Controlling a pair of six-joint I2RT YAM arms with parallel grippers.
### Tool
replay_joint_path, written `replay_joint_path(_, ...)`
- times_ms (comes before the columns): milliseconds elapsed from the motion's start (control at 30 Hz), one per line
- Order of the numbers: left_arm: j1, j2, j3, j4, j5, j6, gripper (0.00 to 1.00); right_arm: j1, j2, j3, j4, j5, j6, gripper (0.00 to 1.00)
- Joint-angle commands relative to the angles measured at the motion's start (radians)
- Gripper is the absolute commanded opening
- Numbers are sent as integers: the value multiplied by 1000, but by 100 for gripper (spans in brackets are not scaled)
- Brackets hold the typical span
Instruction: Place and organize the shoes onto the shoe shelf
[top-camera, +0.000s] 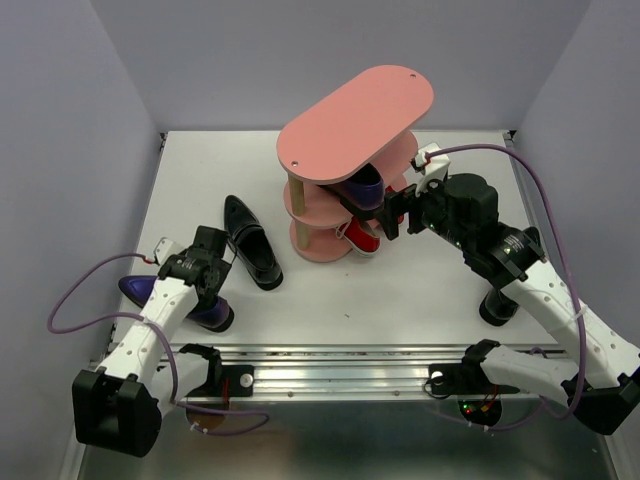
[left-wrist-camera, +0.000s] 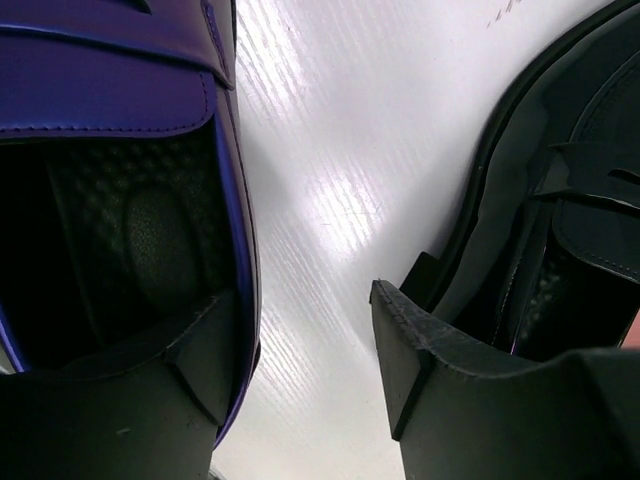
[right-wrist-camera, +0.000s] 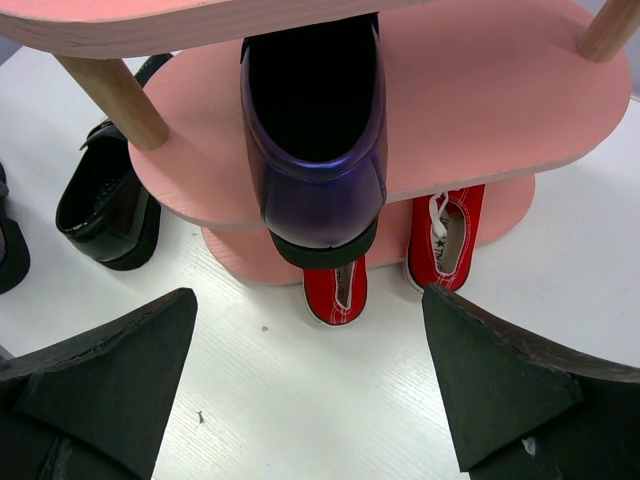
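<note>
The pink three-tier shoe shelf (top-camera: 355, 105) stands at the table's middle back. One purple shoe (right-wrist-camera: 315, 150) sits on its middle tier, heel over the edge. Both red sneakers (right-wrist-camera: 447, 240) sit on the bottom tier, heels outward. My right gripper (right-wrist-camera: 310, 350) is open and empty, just in front of that purple heel. The other purple shoe (left-wrist-camera: 120, 90) lies on the table at the left. My left gripper (left-wrist-camera: 305, 345) is open, low over it, one finger (left-wrist-camera: 190, 360) over the shoe's opening and the shoe's side wall between the jaws. One black loafer lies beside it, the other at the table's right.
The shelf's top tier (top-camera: 400, 80) is bare and overhangs the lower tiers. A wooden post (right-wrist-camera: 110, 95) stands left of the shelved purple shoe. One black loafer (left-wrist-camera: 560, 200) lies close to my left gripper's right finger. Grey walls close in the table on three sides.
</note>
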Motion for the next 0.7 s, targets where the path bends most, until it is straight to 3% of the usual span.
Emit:
replay_joint_path(0,8,3,-15,35,-3,8,60,-6,-25,-4,44,-9,-2,100)
replay_joint_path(100,9,3,-24,55,-6,8,47,-6,-26,-6,44,-8,-2,100)
replay_joint_path(333,11,0,-54,103,29,8,42,-6,-28,-6,44,-5,-3,100)
replay_joint_path(667,11,-37,-78,126,69,-7,56,-6,-17,3,44,-6,-3,100)
